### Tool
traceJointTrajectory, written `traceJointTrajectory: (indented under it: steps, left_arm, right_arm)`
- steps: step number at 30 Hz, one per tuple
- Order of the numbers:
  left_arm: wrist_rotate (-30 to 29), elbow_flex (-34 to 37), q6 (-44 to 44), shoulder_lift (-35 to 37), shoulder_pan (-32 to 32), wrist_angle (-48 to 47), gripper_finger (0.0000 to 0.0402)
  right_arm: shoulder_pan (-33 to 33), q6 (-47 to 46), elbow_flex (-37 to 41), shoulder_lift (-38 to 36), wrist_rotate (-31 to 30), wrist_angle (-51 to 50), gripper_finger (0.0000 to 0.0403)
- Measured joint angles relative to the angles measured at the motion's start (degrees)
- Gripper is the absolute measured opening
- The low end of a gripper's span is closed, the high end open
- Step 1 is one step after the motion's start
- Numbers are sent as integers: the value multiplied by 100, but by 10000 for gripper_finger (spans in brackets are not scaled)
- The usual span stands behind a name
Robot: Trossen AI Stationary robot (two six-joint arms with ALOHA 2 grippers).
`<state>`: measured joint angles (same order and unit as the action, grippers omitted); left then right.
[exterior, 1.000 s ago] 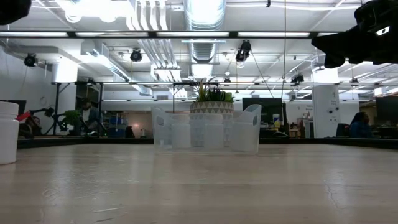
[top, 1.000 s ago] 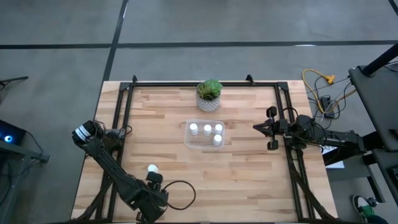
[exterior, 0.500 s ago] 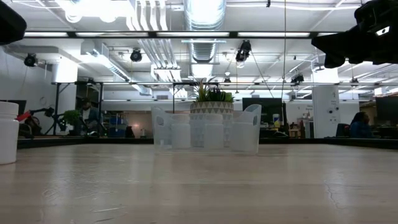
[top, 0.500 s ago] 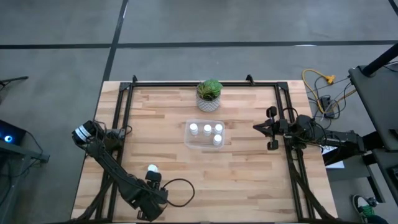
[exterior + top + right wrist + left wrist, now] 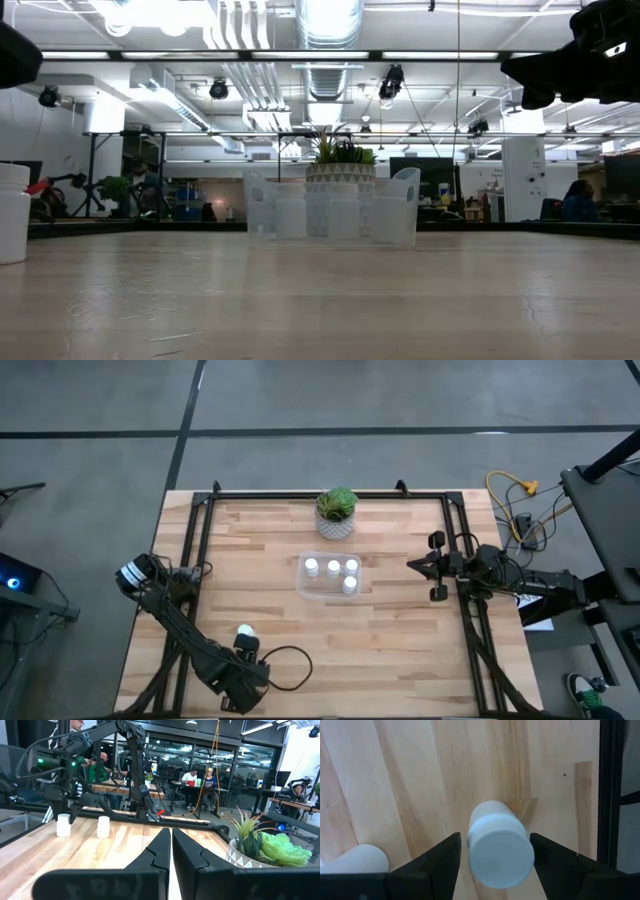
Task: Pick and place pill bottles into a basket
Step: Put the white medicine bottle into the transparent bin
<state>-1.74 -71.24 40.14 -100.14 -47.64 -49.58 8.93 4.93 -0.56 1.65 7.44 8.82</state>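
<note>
Hovering the left gripper (image 5: 493, 851) over the near-left part of the pale wooden slatted table (image 5: 400, 650), fingers standing wide on either side of a small white cylindrical pill bottle with a round white cap (image 5: 497, 845), not yet touching it. Seeing a second identical white bottle (image 5: 361, 860) just beside it at the edge of the left wrist view; only one cap (image 5: 244, 631) showing from above, next to the gripper.

Counting four more white bottles (image 5: 334, 569) already standing inside the clear, low-walled plastic rectangular tray (image 5: 303, 586) at table centre, in front of the white pot with a green plant (image 5: 337, 513).

Parking the right gripper (image 5: 413, 565) at the table's right side, fingers pressed together, holding nothing.

Judging the bottle light, rigid and smooth-sided, likely slippery and easy to topple. Favouring a grip across the body just under the cap, squarely centred, closing gently to avoid squirting it sideways into its neighbour.
</note>
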Motion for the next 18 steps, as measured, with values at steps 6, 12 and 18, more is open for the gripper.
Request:
traceJointTrajectory:
  steps: [6, 12, 18]
  left_arm:
    - [-11, 39, 0, 0, 0, 111, 218]
    - [-45, 39, -6, 0, 0, 115, 218]
    - [-59, 39, -28, 0, 0, 114, 216]
  right_arm:
    - [0, 0, 0, 0, -2, 0, 9]
    - [-2, 0, 0, 0, 0, -1, 9]
    - [-1, 0, 0, 0, -2, 0, 9]
